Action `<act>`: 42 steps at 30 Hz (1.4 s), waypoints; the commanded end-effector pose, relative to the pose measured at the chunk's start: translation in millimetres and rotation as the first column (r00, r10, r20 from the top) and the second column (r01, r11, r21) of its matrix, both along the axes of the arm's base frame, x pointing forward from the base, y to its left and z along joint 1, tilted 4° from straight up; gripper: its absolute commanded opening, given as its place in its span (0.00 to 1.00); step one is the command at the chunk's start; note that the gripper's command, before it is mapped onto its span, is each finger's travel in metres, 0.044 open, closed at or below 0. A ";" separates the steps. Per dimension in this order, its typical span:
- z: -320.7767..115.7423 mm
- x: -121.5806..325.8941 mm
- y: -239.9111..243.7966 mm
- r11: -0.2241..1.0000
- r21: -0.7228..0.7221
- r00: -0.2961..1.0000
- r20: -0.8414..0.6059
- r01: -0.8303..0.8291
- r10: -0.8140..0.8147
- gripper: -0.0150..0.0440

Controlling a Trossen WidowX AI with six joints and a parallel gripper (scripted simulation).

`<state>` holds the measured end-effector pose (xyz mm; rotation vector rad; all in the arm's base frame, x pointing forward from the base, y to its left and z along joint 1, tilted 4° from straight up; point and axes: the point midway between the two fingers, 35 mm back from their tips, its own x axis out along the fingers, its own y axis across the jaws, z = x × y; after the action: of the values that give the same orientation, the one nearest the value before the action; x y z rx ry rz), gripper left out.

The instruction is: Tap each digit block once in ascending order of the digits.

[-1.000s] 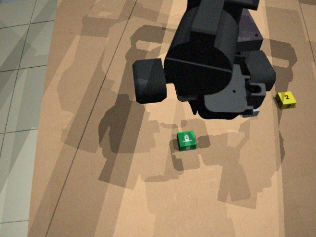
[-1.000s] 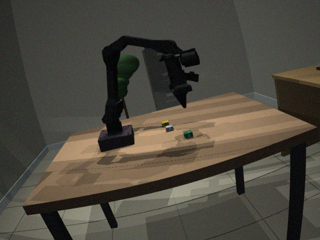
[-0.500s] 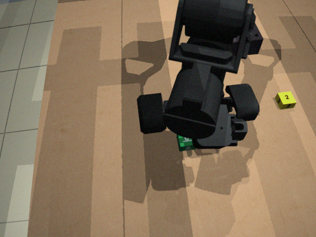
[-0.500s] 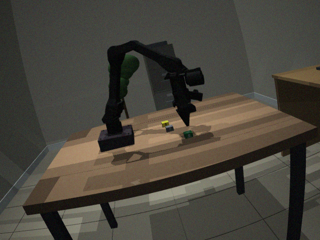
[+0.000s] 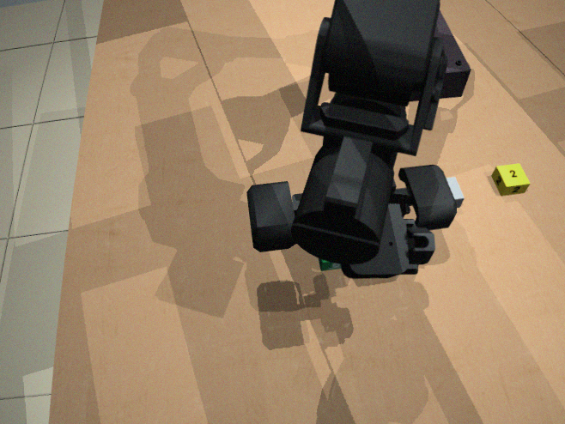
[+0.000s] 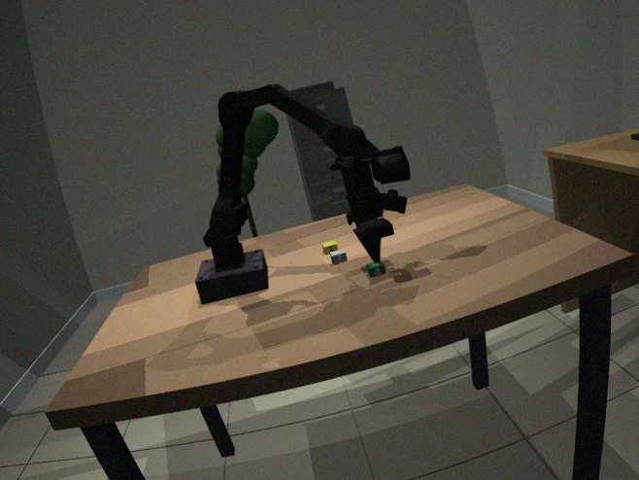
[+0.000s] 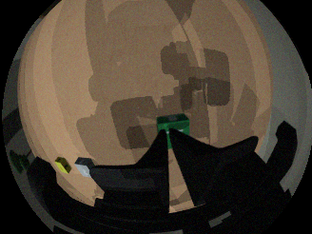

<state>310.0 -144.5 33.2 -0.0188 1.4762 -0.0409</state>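
My gripper (image 6: 377, 261) (image 7: 166, 132) is shut, with nothing between its tips. The tips point down at the top of the green block (image 5: 326, 263) (image 6: 375, 271) (image 7: 183, 126), touching it or just above it. The green block is mostly hidden under the arm in the top view, and its digit is not readable. The yellow block (image 5: 510, 178) (image 6: 329, 247) (image 7: 63, 165) shows a 2. The light grey block (image 5: 456, 191) (image 6: 338, 257) (image 7: 85, 166) lies between yellow and green; its digit is not readable, and the gripper body partly covers it in the top view.
The arm's dark base (image 6: 232, 279) stands on the wooden table (image 6: 181, 366). The table's edge lies at the left in the top view, with tiled floor (image 5: 27, 173) beyond. The arm casts broad shadows around the green block.
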 end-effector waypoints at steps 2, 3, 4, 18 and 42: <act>-5.7 0.2 0.8 1.000 0.006 1.000 -0.003 -0.004 0.004 0.29; -5.7 0.2 0.8 1.000 0.006 1.000 -0.003 -0.004 0.004 0.29; -5.7 0.2 0.8 1.000 0.006 1.000 -0.003 -0.004 0.004 0.29; 81.4 -5.1 2.3 1.000 0.006 1.000 -0.002 -0.004 0.004 0.29; 70.1 -66.8 151.1 1.000 0.022 1.000 -0.008 -0.004 0.005 0.29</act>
<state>243.6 5.6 121.1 -0.0056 1.4803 -0.0108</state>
